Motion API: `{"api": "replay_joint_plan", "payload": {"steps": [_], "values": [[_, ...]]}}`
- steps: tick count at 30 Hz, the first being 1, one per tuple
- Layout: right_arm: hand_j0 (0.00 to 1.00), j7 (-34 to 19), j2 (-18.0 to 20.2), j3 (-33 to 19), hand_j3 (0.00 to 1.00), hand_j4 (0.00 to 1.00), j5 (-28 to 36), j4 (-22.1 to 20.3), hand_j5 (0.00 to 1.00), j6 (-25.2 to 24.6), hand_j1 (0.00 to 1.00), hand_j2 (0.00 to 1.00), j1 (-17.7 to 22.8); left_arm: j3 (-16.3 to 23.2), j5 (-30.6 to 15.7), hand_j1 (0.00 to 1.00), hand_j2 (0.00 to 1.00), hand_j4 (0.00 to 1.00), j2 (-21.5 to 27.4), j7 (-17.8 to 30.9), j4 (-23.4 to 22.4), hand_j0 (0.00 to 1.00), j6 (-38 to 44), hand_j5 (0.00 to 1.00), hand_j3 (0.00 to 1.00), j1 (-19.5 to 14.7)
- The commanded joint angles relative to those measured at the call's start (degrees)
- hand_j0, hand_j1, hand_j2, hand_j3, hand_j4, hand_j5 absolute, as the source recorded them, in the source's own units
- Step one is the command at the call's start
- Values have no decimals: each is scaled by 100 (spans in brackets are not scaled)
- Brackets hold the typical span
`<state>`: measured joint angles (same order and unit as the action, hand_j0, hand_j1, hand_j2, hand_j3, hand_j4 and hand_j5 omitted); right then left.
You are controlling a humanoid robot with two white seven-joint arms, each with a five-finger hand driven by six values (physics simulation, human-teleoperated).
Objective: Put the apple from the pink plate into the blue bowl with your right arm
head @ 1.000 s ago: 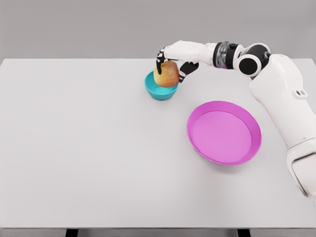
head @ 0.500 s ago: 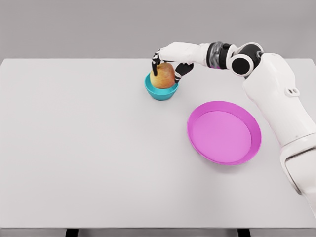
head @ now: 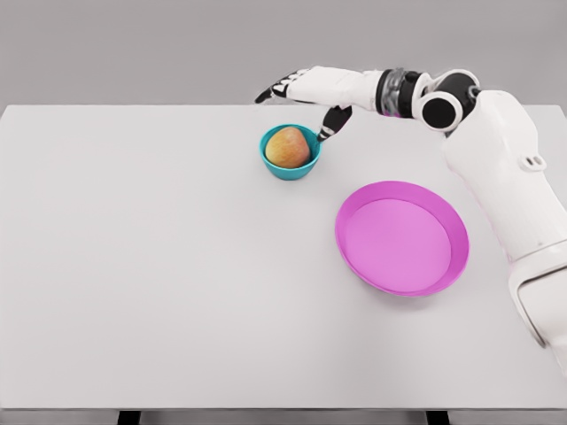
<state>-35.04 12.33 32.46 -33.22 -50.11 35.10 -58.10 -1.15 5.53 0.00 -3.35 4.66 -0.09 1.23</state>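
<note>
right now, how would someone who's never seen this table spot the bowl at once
On the white table, look toward the far edge, just left of the right hand, whose fingers are open above it. The blue bowl sits there with an apple inside; unlike the wide, flat pink plate nearer the front, it is small, deep and teal-blue.

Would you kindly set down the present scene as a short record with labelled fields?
apple: sitting in the blue bowl, free of any grasp
blue bowl: upright on the table, far side, left of the plate
pink plate: empty, nearer and to the right of the bowl
right hand: open, fingers spread, above and just behind the bowl, not touching the apple
left arm: out of view
table: white
task state: apple appears placed
</note>
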Motion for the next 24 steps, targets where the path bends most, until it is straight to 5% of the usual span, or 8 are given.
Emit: {"api": "replay_joint_plan", "payload": {"steps": [1,6,9,18,24], "values": [[100,4,313,-389,100,100,122,-403,100,-10,100,100,0,0,1,100,100,100,0,1,0,100,0,100,100,0],[100,4,1289,-1391,100,100,992,-509,100,-10,100,100,553,0,1,100,100,100,0,1,0,100,0,100,100,0],[100,4,1447,-2130,100,100,993,-606,100,-10,100,100,1186,0,1,100,100,100,0,1,0,100,0,100,100,0],[100,4,1711,-3009,100,100,1001,-842,100,-10,100,100,2399,0,1,100,100,100,0,1,0,100,0,100,100,0],[100,4,1694,-3009,100,100,993,-984,100,-10,100,100,2540,0,53,100,100,100,0,1,9,100,0,100,100,-9]]}}
